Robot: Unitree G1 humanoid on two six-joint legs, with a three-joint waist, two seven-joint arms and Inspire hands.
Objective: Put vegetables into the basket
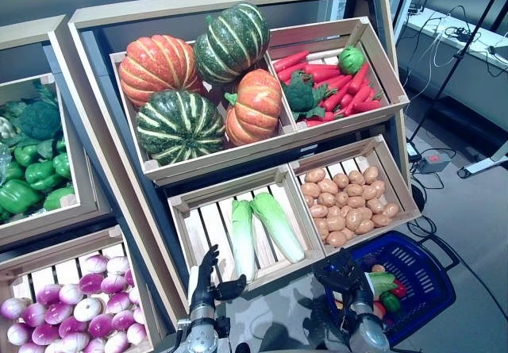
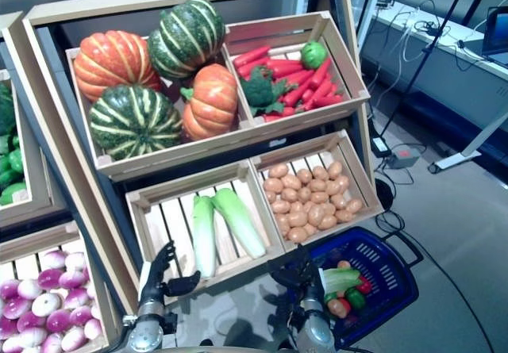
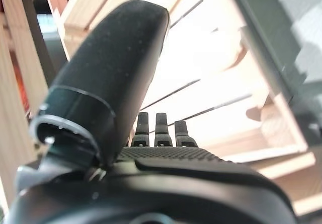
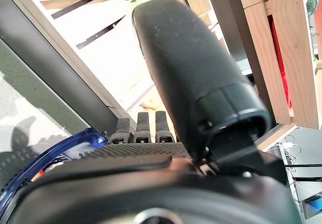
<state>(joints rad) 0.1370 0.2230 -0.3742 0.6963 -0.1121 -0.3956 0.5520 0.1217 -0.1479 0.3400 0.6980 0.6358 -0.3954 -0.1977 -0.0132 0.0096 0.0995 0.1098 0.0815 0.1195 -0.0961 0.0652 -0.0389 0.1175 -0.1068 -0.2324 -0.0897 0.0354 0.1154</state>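
Both the left hand (image 1: 208, 288) and right hand (image 1: 343, 280) hover empty with fingers relaxed before the wooden crate (image 1: 190, 208) holding two pale cabbages (image 1: 275, 224), while the blue basket (image 1: 432, 285) on the floor at right holds several vegetables (image 1: 383, 288).

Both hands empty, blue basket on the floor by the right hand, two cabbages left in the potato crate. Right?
One slip: the two cabbages lie in the slatted crate beside the potatoes' crate, not among the potatoes, as the left eye view shows. The rest stands: left hand and right hand hold nothing, and the blue basket sits on the floor by the right hand.
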